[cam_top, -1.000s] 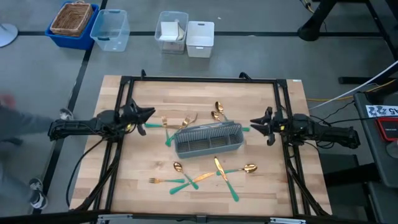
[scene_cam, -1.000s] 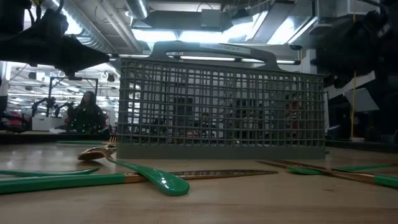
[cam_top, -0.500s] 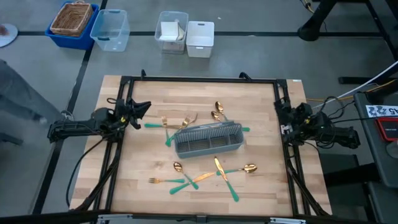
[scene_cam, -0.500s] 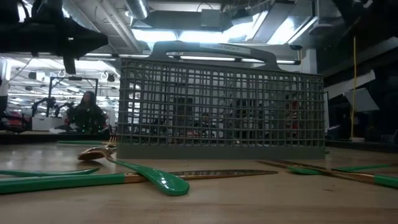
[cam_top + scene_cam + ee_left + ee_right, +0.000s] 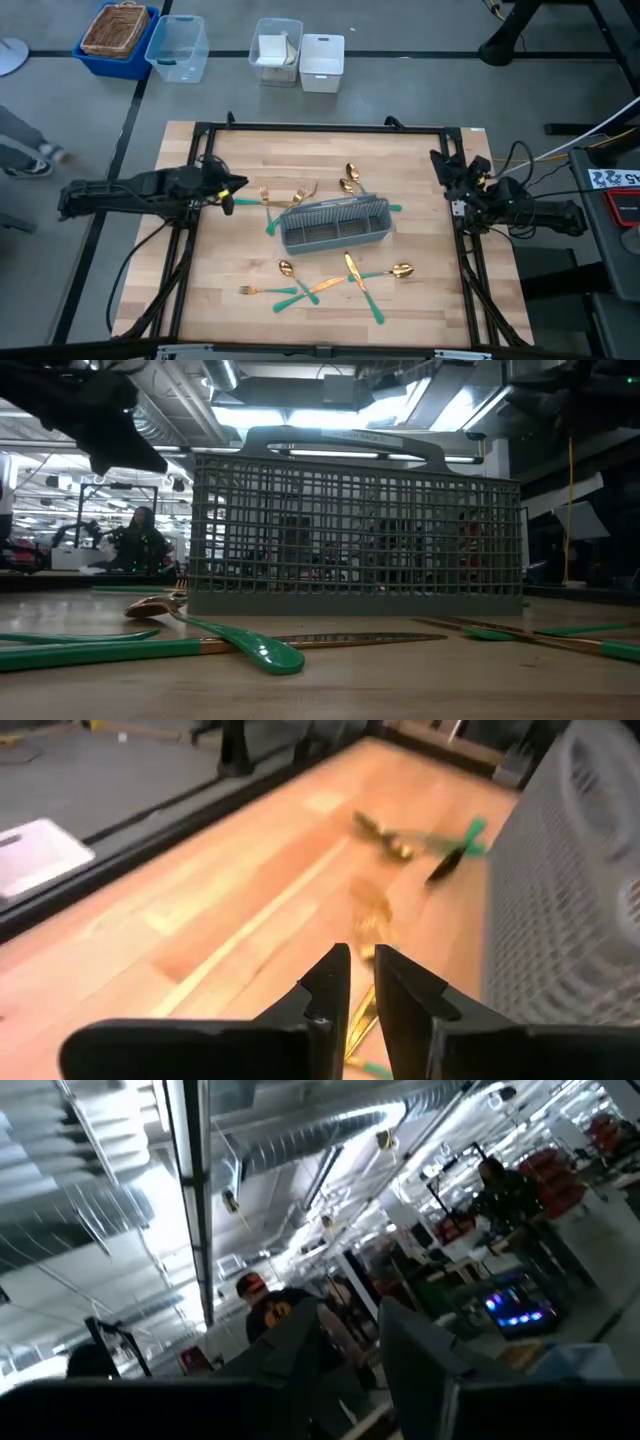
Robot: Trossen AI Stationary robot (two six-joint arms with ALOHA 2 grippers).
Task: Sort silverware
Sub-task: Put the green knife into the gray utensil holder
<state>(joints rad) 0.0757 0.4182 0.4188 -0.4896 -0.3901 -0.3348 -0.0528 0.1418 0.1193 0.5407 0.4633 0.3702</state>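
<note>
The wooden bench (image 5: 420, 160) holds the grey caddy (image 5: 335, 222), apparently empty, with all silverware (image 5: 330, 280) scattered around it, so sorting looks barely begun. The left tool (image 5: 228, 187), nearly closed and empty, hovers left of center; the right tool (image 5: 440, 165) waits at the right edge, slightly open.

No text, label, brand or number can be read in any view. At the right edge of the high view a small white label (image 5: 617, 178) on a dark red-edged case (image 5: 622, 205) carries dark marks, too small to make out. In the low view the handle of the grey caddy (image 5: 355, 525) bears a line of raised lettering near the top centre, but it is not legible.
</note>
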